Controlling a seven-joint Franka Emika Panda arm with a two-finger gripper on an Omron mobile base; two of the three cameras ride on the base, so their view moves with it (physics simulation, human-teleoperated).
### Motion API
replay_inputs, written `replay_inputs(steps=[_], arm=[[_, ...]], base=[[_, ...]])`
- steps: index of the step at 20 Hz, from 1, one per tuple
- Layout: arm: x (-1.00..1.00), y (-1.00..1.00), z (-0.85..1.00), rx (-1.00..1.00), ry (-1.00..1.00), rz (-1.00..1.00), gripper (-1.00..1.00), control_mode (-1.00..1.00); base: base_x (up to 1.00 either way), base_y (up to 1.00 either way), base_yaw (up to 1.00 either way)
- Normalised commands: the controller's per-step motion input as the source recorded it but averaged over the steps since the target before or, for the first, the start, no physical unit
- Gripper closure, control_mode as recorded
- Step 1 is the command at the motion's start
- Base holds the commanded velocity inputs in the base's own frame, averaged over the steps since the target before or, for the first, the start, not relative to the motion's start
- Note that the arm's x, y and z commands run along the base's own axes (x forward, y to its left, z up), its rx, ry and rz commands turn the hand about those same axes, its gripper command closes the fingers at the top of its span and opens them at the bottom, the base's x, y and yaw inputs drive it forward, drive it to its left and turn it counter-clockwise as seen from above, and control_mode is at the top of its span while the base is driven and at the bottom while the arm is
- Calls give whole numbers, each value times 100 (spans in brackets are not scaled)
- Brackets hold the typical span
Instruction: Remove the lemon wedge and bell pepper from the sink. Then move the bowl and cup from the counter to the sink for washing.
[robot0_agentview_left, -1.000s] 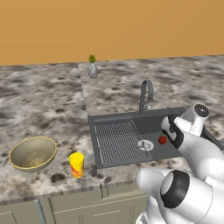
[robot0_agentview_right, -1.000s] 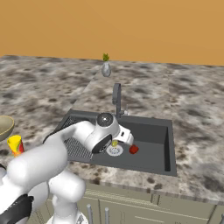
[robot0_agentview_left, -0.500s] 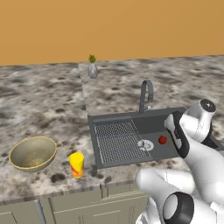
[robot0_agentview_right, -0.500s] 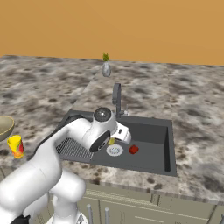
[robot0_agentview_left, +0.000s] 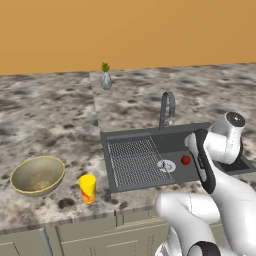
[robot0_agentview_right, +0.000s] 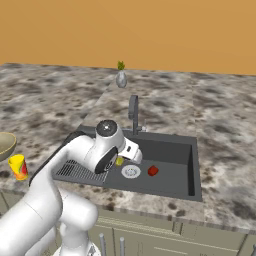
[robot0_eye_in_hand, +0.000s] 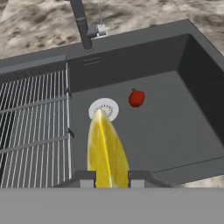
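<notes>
Pincer (robot0_eye_in_hand: 112, 178) clamped on the lemon wedge (robot0_eye_in_hand: 106, 148), held above the sink (robot0_eye_in_hand: 192, 113) basin near the drain, lifted clear so it can be carried out to the tabletop (robot0_agentview_left: 60, 135). Bell pepper (robot0_eye_in_hand: 136, 98) lies on the basin floor just right of the drain, likely next to go. Bowl (robot0_agentview_left: 37, 174) and cup (robot0_agentview_left: 88, 188) wait on the tabletop left of the sink, cup just right of the bowl.

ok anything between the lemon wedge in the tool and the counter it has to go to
Nothing visible. The tool is shut on the lemon wedge, held above the sink floor. The bell pepper lies lower beside the drain, and the faucet stands at the back rim.
</notes>
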Motion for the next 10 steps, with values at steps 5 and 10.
replay_inputs(steps=[5,10], arm=[[-17,27,15,0,0,0,100,-100],[-15,28,15,1,0,0,100,-100]], base=[[0,0,0],[0,0,0]])
